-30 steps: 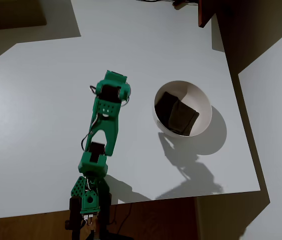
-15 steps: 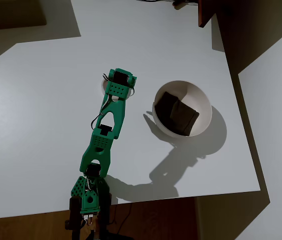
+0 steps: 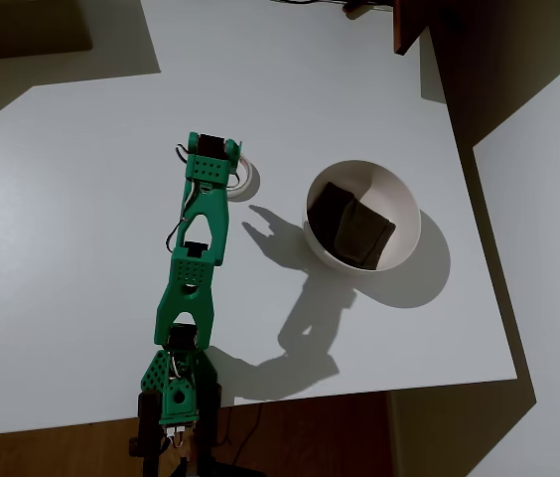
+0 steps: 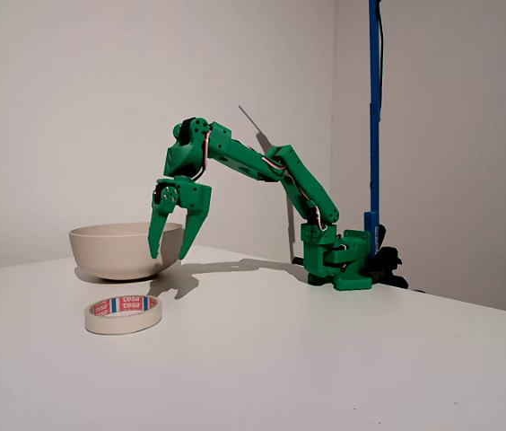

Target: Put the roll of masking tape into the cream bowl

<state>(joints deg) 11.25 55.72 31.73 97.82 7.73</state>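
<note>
Green arm reaches across the white table [image 3: 81, 248], gripper [image 4: 169, 251] pointing down with fingers spread apart, nothing held, tips raised clear of the tabletop in the fixed view. Roll of masking tape [image 4: 124, 314] lies flat on the table; in the overhead view the roll [image 3: 248, 179] peeks out at 3 o'clock of the arm's wrist, partly covered by it. Cream bowl [image 3: 404, 204] sits at about 4 o'clock from the tape, apart from it, with dark brown pieces [image 3: 351, 227] inside. Open table between tape and bowl, just arm shadow. Blue pole [image 4: 374, 108] stands behind the arm base. Plain light walls; dark floor around the table.
</note>
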